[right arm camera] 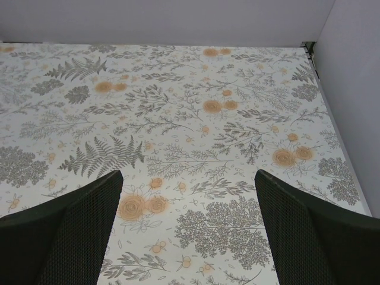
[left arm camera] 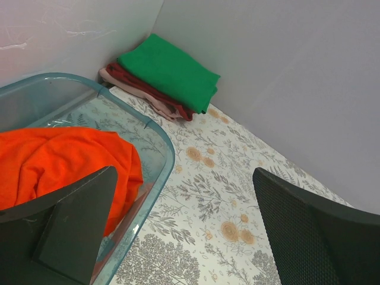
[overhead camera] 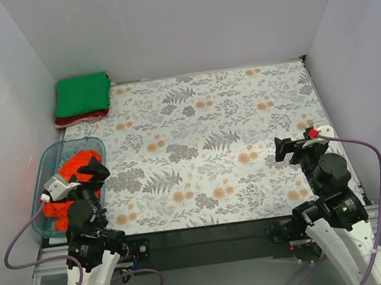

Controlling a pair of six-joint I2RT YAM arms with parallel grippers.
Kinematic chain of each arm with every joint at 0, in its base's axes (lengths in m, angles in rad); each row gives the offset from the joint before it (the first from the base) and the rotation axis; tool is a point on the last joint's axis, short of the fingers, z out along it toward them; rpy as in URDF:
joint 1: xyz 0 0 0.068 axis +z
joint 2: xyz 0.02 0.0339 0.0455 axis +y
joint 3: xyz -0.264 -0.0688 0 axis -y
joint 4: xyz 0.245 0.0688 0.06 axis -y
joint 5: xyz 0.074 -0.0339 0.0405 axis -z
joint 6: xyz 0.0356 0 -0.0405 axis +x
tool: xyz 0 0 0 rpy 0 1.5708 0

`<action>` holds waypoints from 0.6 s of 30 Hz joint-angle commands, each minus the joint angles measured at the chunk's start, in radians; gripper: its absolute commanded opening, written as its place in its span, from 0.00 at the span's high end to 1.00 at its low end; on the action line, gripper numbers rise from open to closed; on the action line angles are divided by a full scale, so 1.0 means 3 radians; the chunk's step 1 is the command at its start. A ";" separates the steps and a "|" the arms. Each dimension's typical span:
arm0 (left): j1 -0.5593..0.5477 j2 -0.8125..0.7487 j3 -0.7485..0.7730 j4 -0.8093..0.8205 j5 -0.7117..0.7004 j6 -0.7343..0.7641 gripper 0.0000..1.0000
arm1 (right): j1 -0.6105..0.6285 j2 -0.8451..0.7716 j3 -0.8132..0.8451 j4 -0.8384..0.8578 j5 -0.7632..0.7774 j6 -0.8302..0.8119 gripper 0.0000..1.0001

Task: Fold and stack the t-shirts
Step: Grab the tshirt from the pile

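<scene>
Here, the crumpled orange-red t-shirt (overhead camera: 83, 161) is lying in the tub (overhead camera: 49, 161) at near left, stretching near-to-far; left fingers (left arm camera: 77, 219) and right fingers (right arm camera: 309, 231) are gaping wide, empty.

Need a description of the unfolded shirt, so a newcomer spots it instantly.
On the floral-patterned table, look to the near left edge for the clear blue plastic tub. The crumpled bright orange-red cloth t-shirt lies inside it. The folded green t-shirt and folded dark red t-shirt are stacked in the far left corner instead.

Overhead from behind, wrist views low, sharing table (overhead camera: 208, 112)
</scene>
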 commanded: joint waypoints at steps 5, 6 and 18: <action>0.0013 0.0294 0.0234 -0.0072 -0.0037 -0.0247 0.04 | 0.0010 -0.0130 -0.0034 0.0207 -0.0088 -0.0022 0.02; 0.0013 0.0375 0.0296 -0.0123 -0.0022 -0.0294 0.05 | 0.0021 -0.0140 -0.0039 0.0207 -0.0082 -0.0022 0.02; 0.0119 0.3058 0.1426 -0.1329 -0.0042 -0.1133 0.04 | 0.0164 -0.0247 -0.0090 0.0233 -0.0047 -0.0027 0.02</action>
